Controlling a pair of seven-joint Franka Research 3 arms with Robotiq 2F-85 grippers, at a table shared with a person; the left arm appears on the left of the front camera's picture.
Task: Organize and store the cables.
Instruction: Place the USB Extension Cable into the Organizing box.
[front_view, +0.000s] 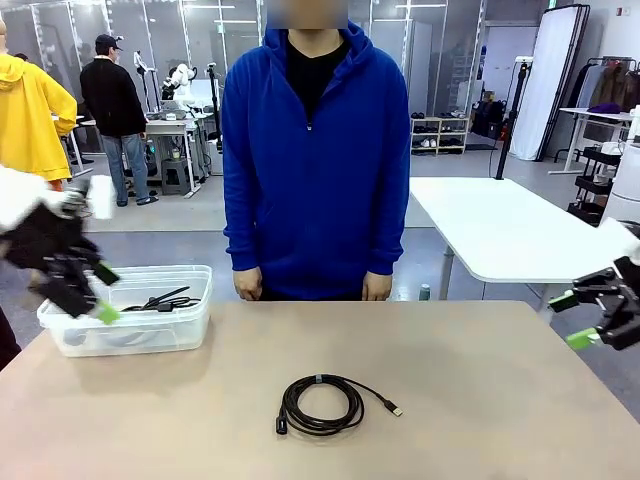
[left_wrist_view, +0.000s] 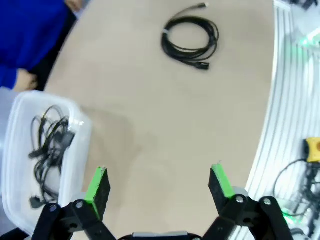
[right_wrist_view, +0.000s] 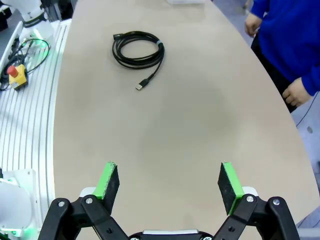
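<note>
Green-padded left tool (front_view: 85, 290) hangs wide beside the bin (front_view: 60, 335) holding stowed cables (front_view: 165, 299); right tool (front_view: 585, 318) is wide too, off at the bench (front_view: 480, 400) edge. One coil (front_view: 320, 404) lies mid-bench: best pinched across its bundled strands, not the plug

The round coil of thin black cable (front_view: 321, 404) looks like smooth, faintly glossy rubber, with a small shiny metal plug tip. The beige table top (front_view: 480, 400) is matt and smooth. The clear plastic rectangular tub (front_view: 150, 330) looks glossy and translucent. The person's blue hooded sweatshirt (front_view: 315, 170) is soft matt cloth.
</note>
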